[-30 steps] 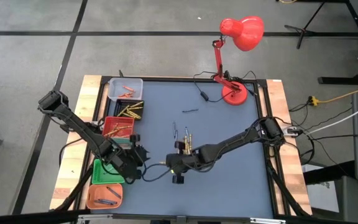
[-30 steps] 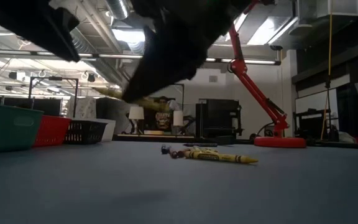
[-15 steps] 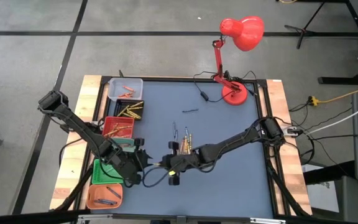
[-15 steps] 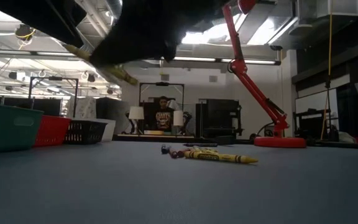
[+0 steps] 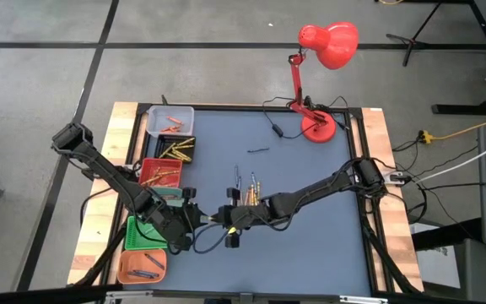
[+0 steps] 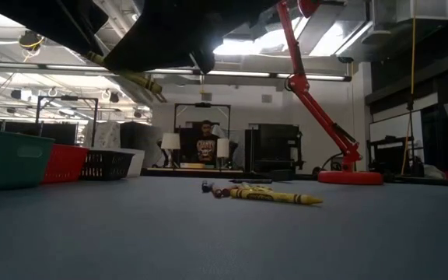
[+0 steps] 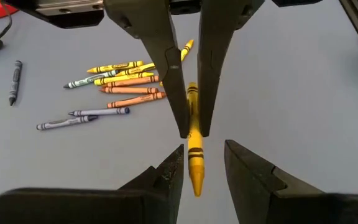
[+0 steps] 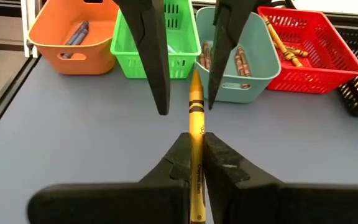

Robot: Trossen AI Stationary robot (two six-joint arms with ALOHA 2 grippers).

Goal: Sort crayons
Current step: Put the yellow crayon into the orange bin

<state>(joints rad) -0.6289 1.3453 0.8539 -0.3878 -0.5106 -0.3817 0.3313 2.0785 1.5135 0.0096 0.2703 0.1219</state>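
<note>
- Handover pose: right end effector [image 5: 226, 218] pinches a yellow crayon [image 7: 194, 149] narrow, about mid-length. Tip sticks out past its fingers toward the left arm.
- Left end effector [image 5: 194, 218] sits directly opposite, jaws part open and empty. In the left wrist view the crayon's free end already lies between its fingers [image 7: 166, 177], not touching either one.
- Crayon long axis runs along the line joining the two end effectors, so it enters the left jaws end-on. Judgement: the left only needs to close; the crayon is straight ahead of it and between its fingers.
- Both end effectors are raised off the counter [image 5: 310, 186]; the low view shows the crayon [image 6: 127, 75] in the air, tilted.
- Loose crayons [image 5: 247, 187] lie on the counter just behind the right end effector, on its side away from the left arm. The right arm is nearer to them. The left wrist view counts about eight in the cluster, yellow, orange and grey-blue, plus one dark one [image 7: 15, 81] apart.
- Bins sit behind the left end effector. The right wrist view shows four in a row plus the edge of a black one: orange bin [image 8: 67, 37], green bin [image 8: 166, 46], teal bin [image 8: 247, 74], red bin [image 8: 316, 56].
- One red lamp [image 5: 323, 51] stands at the far side of the counter.
</note>
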